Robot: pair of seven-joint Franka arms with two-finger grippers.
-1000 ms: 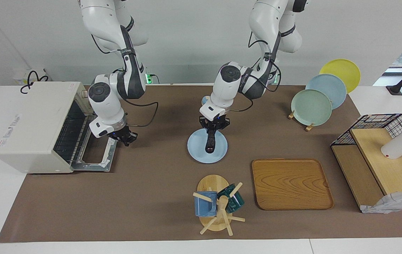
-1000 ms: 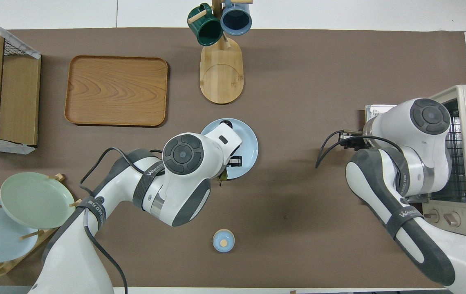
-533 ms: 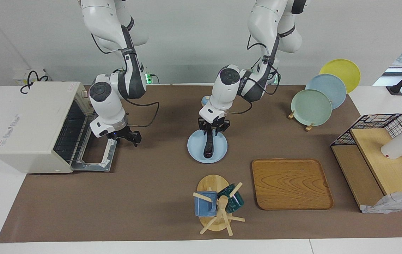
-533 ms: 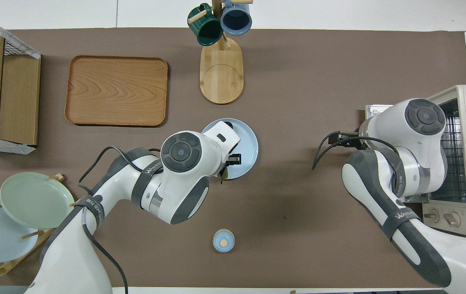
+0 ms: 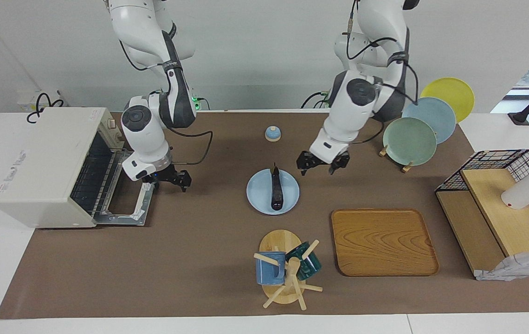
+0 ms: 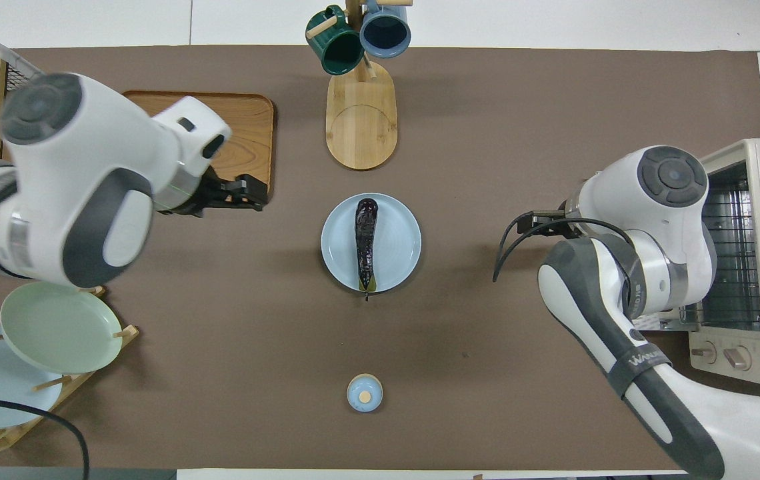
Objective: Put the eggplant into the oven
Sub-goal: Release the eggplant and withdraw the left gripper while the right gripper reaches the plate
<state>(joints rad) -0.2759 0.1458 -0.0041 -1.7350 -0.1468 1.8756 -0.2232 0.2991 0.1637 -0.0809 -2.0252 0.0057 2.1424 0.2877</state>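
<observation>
Brown-matted counter (image 5: pixel 199 260); eggplant (image 5: pixel 276 190) lay loose on blue plate (image 5: pixel 257 197). Left gripper (image 5: pixel 322 165) hung just beside plate, fingers apart, empty. Right gripper (image 5: pixel 171 178) apart too, beside oven (image 5: pixel 41 167), whose door was down. Left gripper had already set eggplant down on plate and let go; judged next: a gripper must descend astride the eggplant's middle and close

A robotics lab staged as a kitchen: two white arms mounted at a brown-matted table (image 5: pixel 199 260), bare grey wall, loose cables, toaster oven (image 5: pixel 46 167), plate rack (image 5: pixel 424 123), mug tree (image 5: pixel 287 271).
</observation>
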